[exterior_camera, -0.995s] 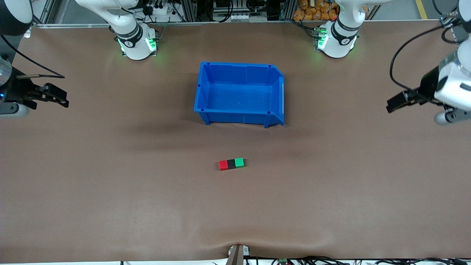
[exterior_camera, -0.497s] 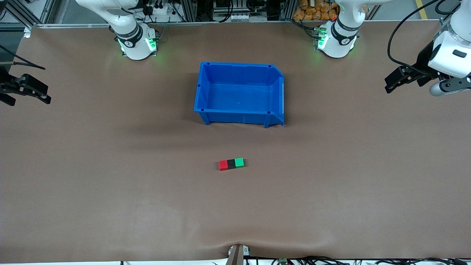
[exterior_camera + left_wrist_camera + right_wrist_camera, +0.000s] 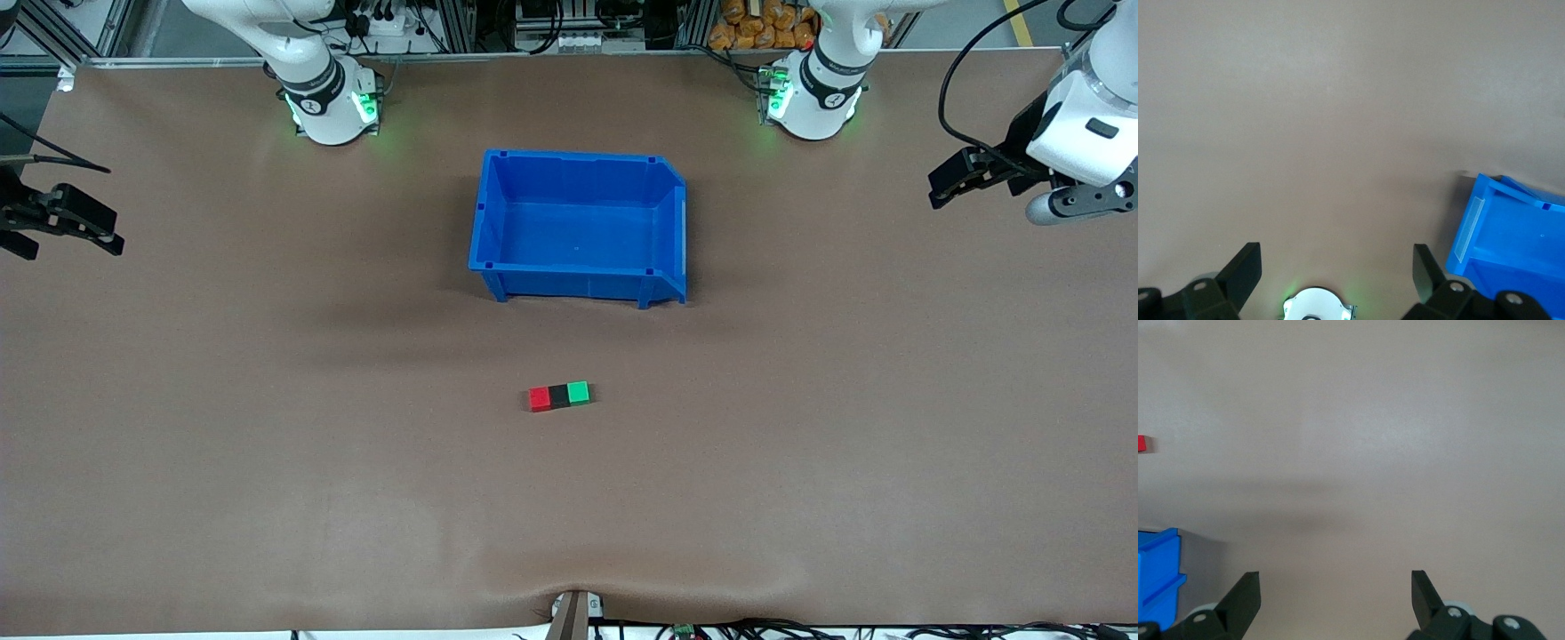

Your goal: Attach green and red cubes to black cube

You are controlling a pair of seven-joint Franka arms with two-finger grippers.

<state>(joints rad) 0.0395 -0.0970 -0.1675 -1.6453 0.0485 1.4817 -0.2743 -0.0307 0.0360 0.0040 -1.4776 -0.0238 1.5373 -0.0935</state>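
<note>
Here, three small cubes sit joined in a row on the brown tabletop [image 3: 267, 462], just below the centre of the front view: the red cube [image 3: 539, 399] at the end toward the right arm, the black cube [image 3: 558, 396] in the middle, and the green cube [image 3: 579, 393] at the end toward the left arm. Each coloured cube touches a face of the black one. The row lies nearer to the front camera than the blue plastic bin [image 3: 578, 227], which stands upper centre of the frame, and is well apart from it.

The left hand [image 3: 949, 184] hangs at the upper right edge of the front frame over the tabletop at the left arm's end, its fingers spread wide and holding nothing; its wrist view shows the fingers [image 3: 1245, 270] apart, with a corner of the bin at the frame's lower right. The right hand [image 3: 84, 222] hangs at the left edge of the front frame over the right arm's end of the tabletop, likewise spread and empty; its wrist view catches the red cube at the far left edge.
</note>
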